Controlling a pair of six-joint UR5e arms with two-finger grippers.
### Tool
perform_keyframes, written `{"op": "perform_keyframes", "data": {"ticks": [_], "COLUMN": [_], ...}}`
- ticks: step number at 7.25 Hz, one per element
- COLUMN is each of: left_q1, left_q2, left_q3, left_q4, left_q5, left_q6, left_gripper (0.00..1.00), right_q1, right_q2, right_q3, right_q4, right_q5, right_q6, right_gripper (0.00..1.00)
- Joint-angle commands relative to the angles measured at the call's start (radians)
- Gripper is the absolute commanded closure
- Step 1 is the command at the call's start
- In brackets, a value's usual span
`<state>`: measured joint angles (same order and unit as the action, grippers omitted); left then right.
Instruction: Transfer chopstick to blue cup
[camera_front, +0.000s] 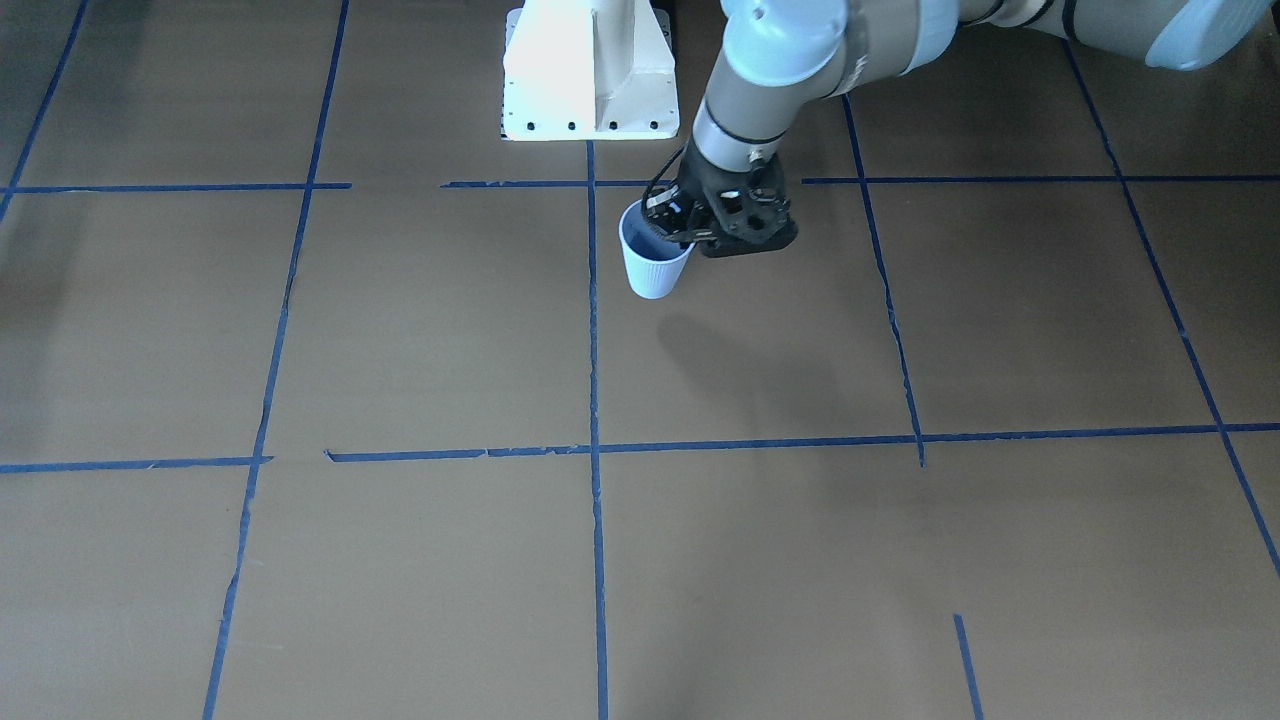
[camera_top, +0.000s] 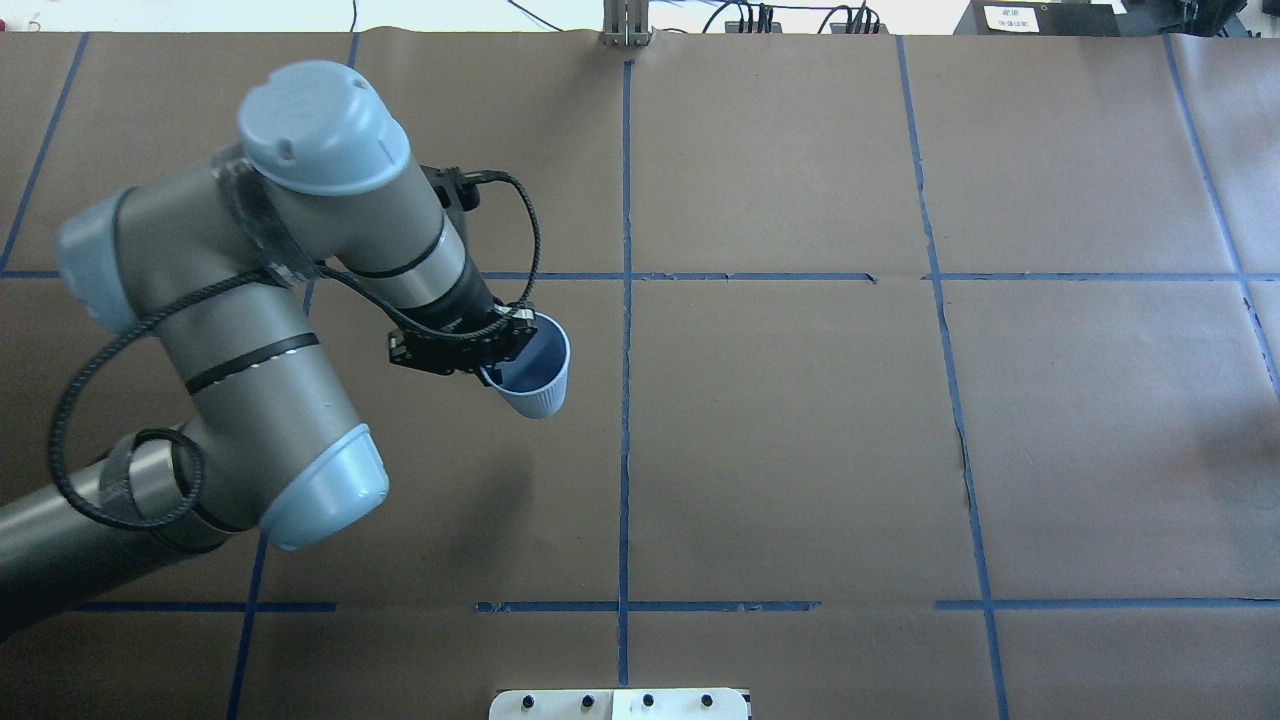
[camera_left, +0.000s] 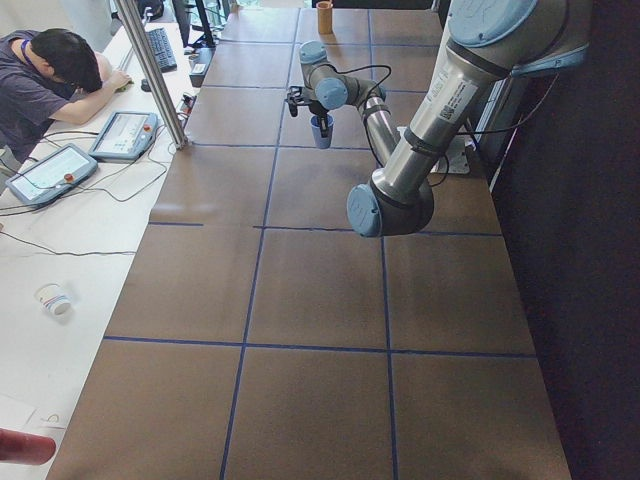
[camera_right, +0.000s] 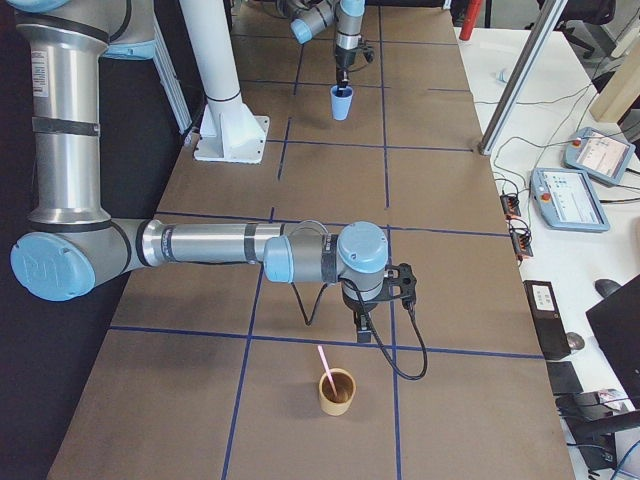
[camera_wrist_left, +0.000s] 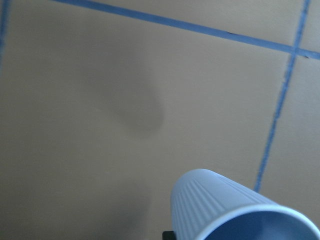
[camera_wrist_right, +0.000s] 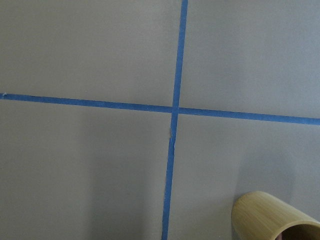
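One chopstick (camera_right: 325, 361) on the table, a thin pink one. It stands in the bamboo cup (camera_right: 337, 393), leaning, with its upper end poking out over the rim. That cup sits close to the table's end on the robot's right, roughly midway between the two long edges.

Two cups in all. The other is the blue cup (camera_front: 655, 268), well apart from the first, out in the middle of the tabletop on the robot's left half. It is up off the surface and tilted, its shadow lying clear of it on the brown paper. The inside that shows is bare blue.

Two grippers. The left gripper (camera_front: 678, 232) has its fingers clamped on the blue cup's rim, one finger dipping inside the wall. The right gripper (camera_right: 365, 330) hangs just beside the bamboo cup, a little further in from the table's end and apart from it. It shows only from the side, so I cannot tell whether its fingers are apart or together. Its wrist view catches the bamboo cup's side and rim at the lower corner.

Blue tape lines (camera_top: 625, 450) split the table (camera_top: 800, 450) into squares.
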<state>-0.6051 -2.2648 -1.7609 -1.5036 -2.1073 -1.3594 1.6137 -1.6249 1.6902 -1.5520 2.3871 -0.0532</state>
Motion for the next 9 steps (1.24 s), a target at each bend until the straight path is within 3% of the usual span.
{"op": "perform_keyframes", "data": {"ticks": [1, 5, 6, 7, 9], "left_q1": [0.025, 0.047, 0.047, 0.047, 0.045], "left_q2": [-0.048, -0.068, -0.067, -0.064, -0.059], "left_q3": [0.095, 0.204, 0.204, 0.204, 0.192], "left_q4": [-0.073, -0.205, -0.205, -0.219, -0.241], "left_q5": [0.021, 0.024, 0.029, 0.029, 0.03], "left_q6": [-0.014, -0.014, -0.014, -0.015, -0.026], "left_gripper": [0.99, 0.96, 0.8, 0.01, 0.0], "right_q1": [0.0, 0.0, 0.0, 0.0, 0.0], "right_q2": [0.0, 0.008, 0.008, 0.01, 0.01], "right_q3": [0.006, 0.005, 0.002, 0.003, 0.003], "right_q4": [0.0, -0.002, -0.003, -0.005, -0.01], "right_q5": [0.003, 0.003, 0.003, 0.003, 0.012], "right_q6": [0.001, 0.003, 0.003, 0.004, 0.004], "right_gripper": [0.0, 0.0, 0.0, 0.0, 0.0]}}
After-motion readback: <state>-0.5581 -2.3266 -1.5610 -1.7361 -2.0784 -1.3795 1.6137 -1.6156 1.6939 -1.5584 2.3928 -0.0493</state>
